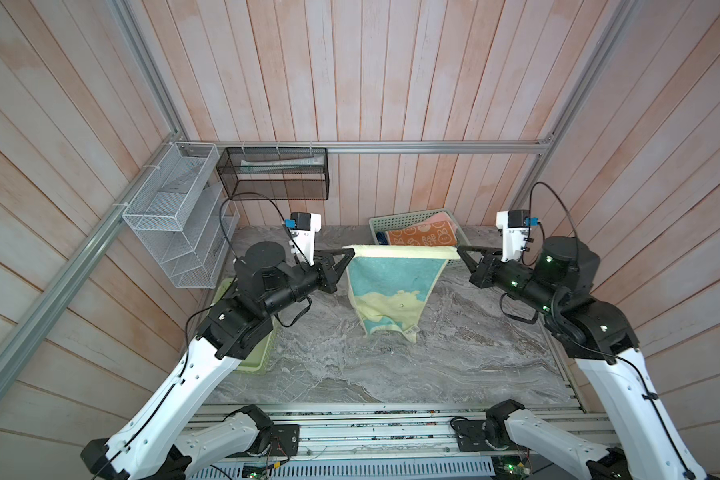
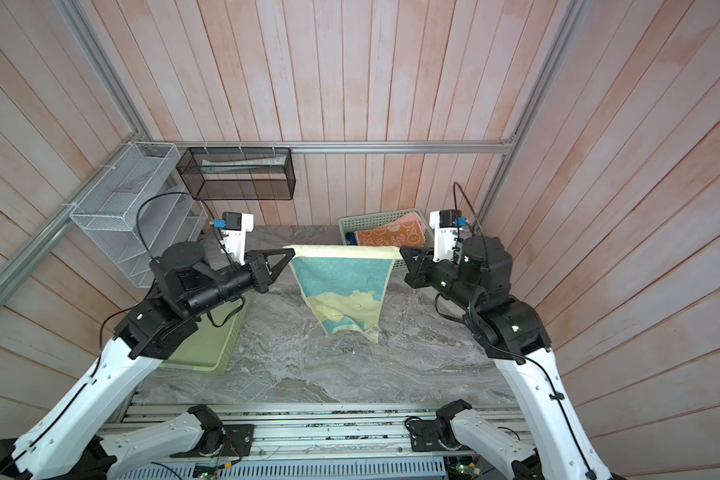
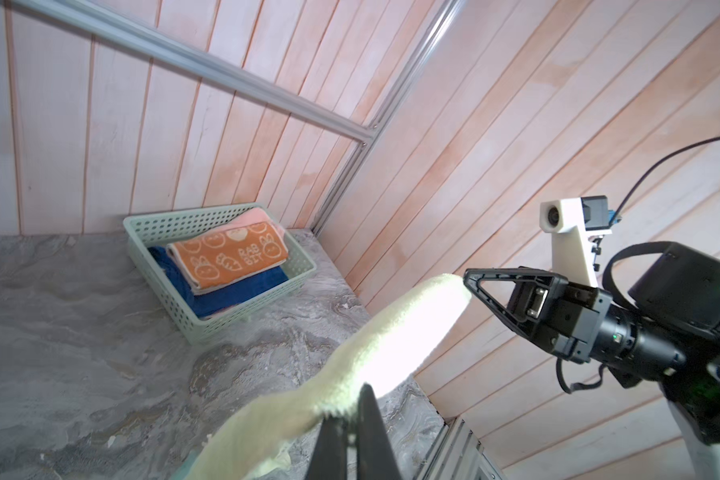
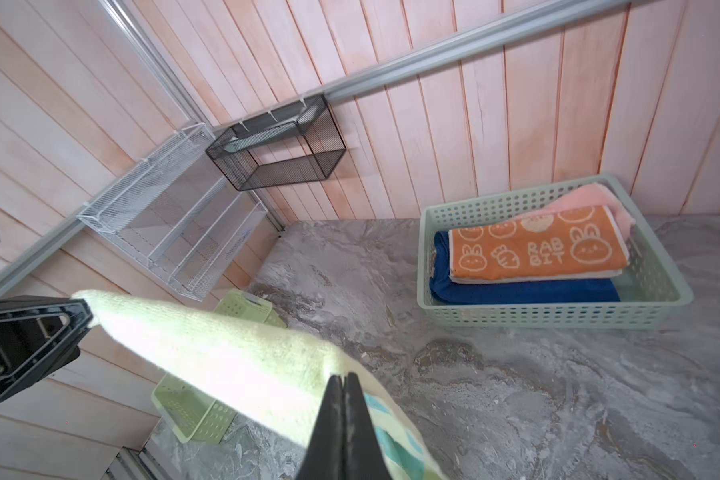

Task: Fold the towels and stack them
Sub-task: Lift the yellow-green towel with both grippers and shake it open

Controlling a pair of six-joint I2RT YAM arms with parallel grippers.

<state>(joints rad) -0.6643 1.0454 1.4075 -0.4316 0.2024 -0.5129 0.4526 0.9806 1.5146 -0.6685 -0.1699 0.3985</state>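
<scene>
A teal-and-cream towel (image 1: 393, 286) (image 2: 341, 286) hangs stretched between my two grippers above the marble table, its lower end drooping to the surface. My left gripper (image 1: 348, 250) (image 3: 360, 395) is shut on the towel's top left corner. My right gripper (image 1: 460, 250) (image 4: 346, 380) is shut on the top right corner. The cream top edge (image 3: 391, 345) (image 4: 225, 345) runs taut from one to the other. At the back right, a pale green basket (image 1: 412, 216) (image 4: 558, 311) holds a folded orange bunny towel (image 4: 537, 247) on a blue towel (image 4: 524, 291), with a pink towel (image 4: 591, 199) behind.
A second pale green basket (image 1: 258, 357) (image 4: 192, 411) lies on the table's left side, partly under my left arm. A white wire rack (image 1: 175, 220) and a black mesh basket (image 1: 273, 174) hang on the back left walls. Wooden walls close in three sides.
</scene>
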